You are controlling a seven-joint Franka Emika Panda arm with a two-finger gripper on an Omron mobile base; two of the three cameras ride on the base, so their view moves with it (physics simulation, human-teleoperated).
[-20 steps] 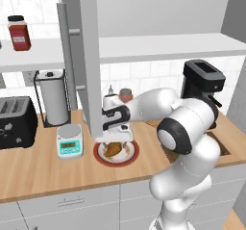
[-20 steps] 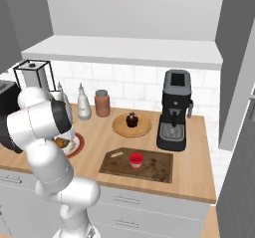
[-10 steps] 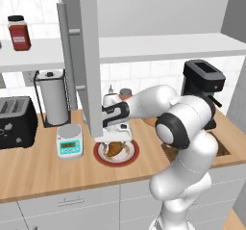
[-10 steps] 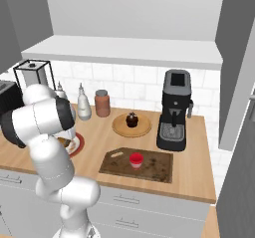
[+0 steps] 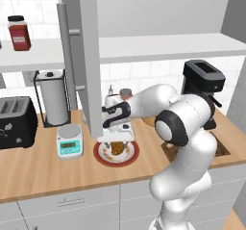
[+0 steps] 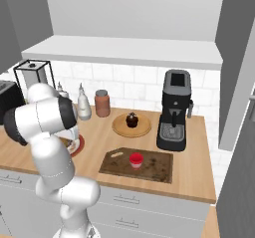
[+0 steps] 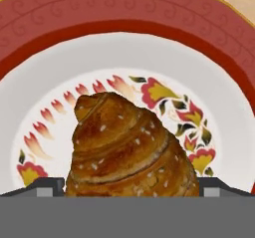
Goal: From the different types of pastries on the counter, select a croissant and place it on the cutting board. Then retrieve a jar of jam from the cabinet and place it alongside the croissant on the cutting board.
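The golden-brown crescent croissant (image 7: 130,147) on the red-rimmed patterned plate (image 7: 124,30) is being straddled by the two-finger gripper (image 7: 130,186), jaws spread wide, evidently for grasping.

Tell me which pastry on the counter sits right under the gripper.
The golden-brown croissant on the red-rimmed plate, directly below the gripper. The dark chocolate cupcake sits apart on the round wooden plate beside the coffee machine.
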